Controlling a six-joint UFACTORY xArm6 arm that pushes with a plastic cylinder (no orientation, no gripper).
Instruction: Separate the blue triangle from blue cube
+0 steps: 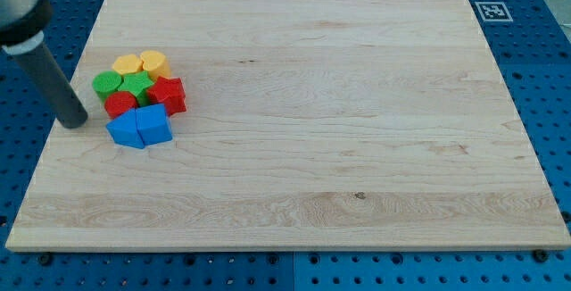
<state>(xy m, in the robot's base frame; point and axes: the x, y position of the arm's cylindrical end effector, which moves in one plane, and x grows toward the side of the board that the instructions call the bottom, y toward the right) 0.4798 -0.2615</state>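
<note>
The blue cube (125, 130) and the blue triangle (155, 125) lie side by side and touching at the view's left, the cube on the right. They sit at the lower edge of a tight cluster of blocks. My tip (76, 122) rests on the board just left of the cluster, a short gap left of the blue triangle and not touching any block. The dark rod slants up to the view's top left corner.
Above the blue pair are two red blocks (119, 103) (169, 95), a green round block (107, 82), a green star-like block (136, 84) and two yellow blocks (127, 63) (153, 61). The wooden board (339, 130) ends close to the left of my tip. A marker tag (492, 10) sits at the top right.
</note>
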